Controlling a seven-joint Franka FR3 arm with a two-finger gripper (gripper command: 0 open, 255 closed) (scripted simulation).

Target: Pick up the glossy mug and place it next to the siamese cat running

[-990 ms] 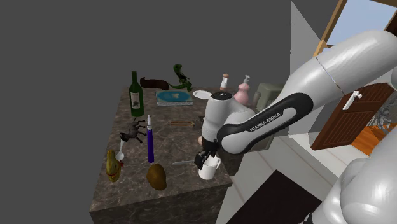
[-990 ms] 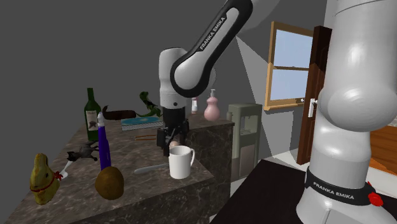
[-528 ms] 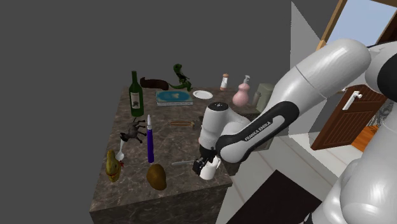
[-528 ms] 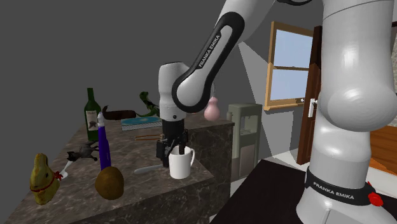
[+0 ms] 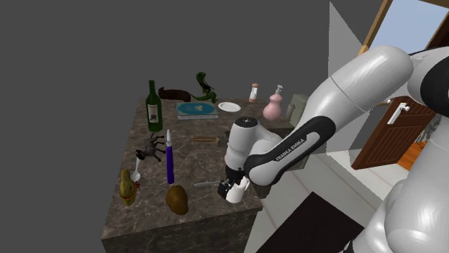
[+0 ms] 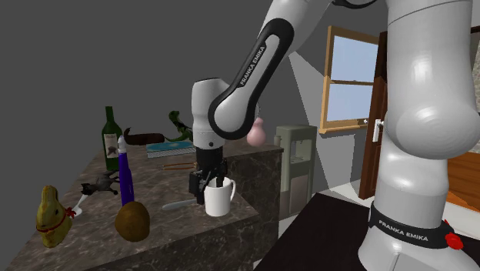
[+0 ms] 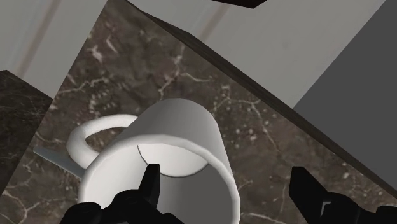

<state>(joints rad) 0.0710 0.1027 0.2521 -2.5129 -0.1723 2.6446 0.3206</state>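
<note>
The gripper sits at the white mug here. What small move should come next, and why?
Probably shut the fingers. The gripper is open, with one finger inside the white mug and the other outside, straddling its wall. The mug stands upright on the dark marbled counter, not yet clasped. Clamping the wall looks like the step needed before any lift.

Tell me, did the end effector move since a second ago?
Yes. In the second exterior view the end effector has dropped from above the white mug down to its rim. The mug stayed put.
</note>
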